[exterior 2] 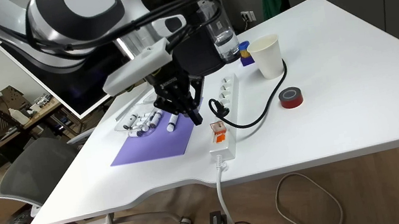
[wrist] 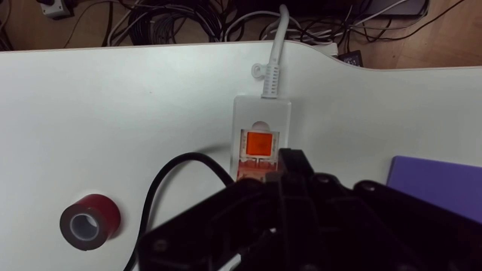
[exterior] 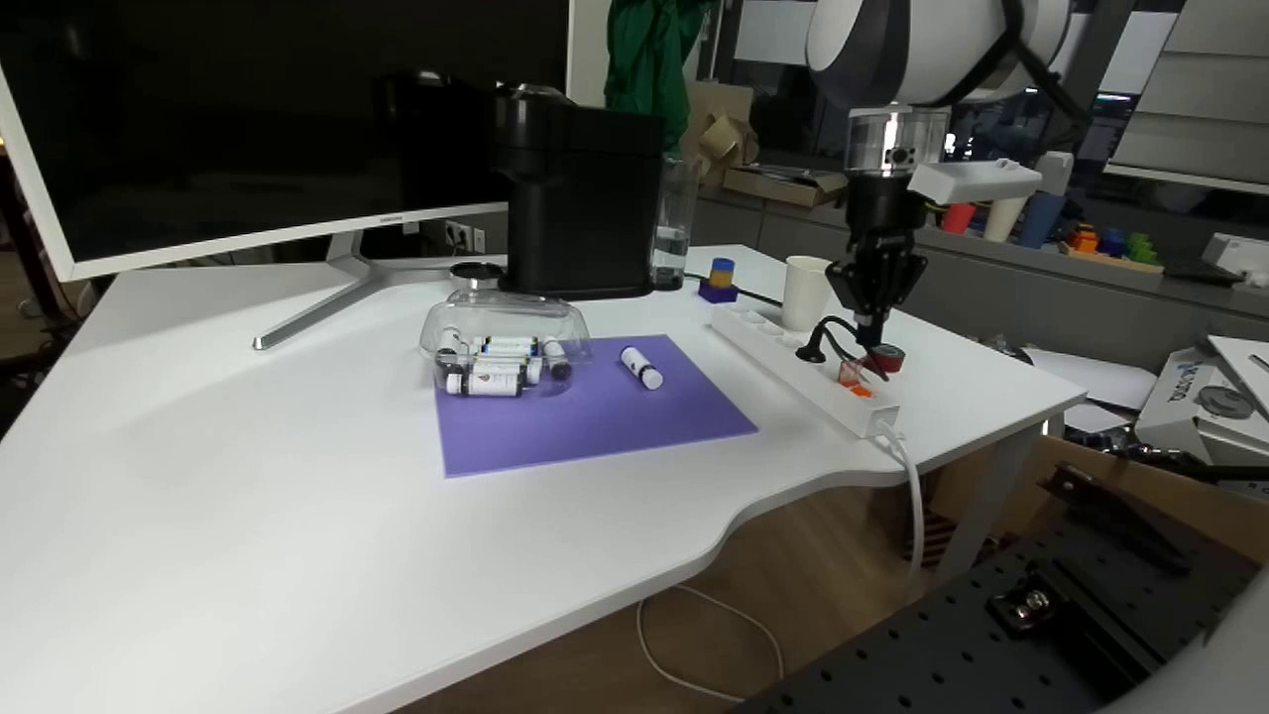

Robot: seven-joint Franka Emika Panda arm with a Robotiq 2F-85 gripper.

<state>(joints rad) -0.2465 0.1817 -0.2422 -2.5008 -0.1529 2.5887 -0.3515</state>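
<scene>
The gripper (exterior 2: 197, 120) hangs above the switch end of the power strip (wrist: 261, 109), its fingers pressed fully together, with nothing that I can see between them. The strip lies flat on the white table (exterior 2: 344, 117), its orange switch (wrist: 259, 144) exposed and a see-through reddish cover (exterior 2: 218, 127) standing up just beside it. From the wrist, the fingertips (wrist: 295, 162) show over the edge of that cover, on the side toward the purple mat (wrist: 437, 186); I can't swear whether they touch it, though both exterior views suggest a gap. If those closed tips are to meet the switch, I'd square them over its middle first, then lower them straight and lightly so the cover isn't knocked sideways. The black plug (exterior 2: 222, 111) sits close by in the same strip, its cable (wrist: 150, 194) looping out, so I'd keep the knuckles well clear of both.
</scene>
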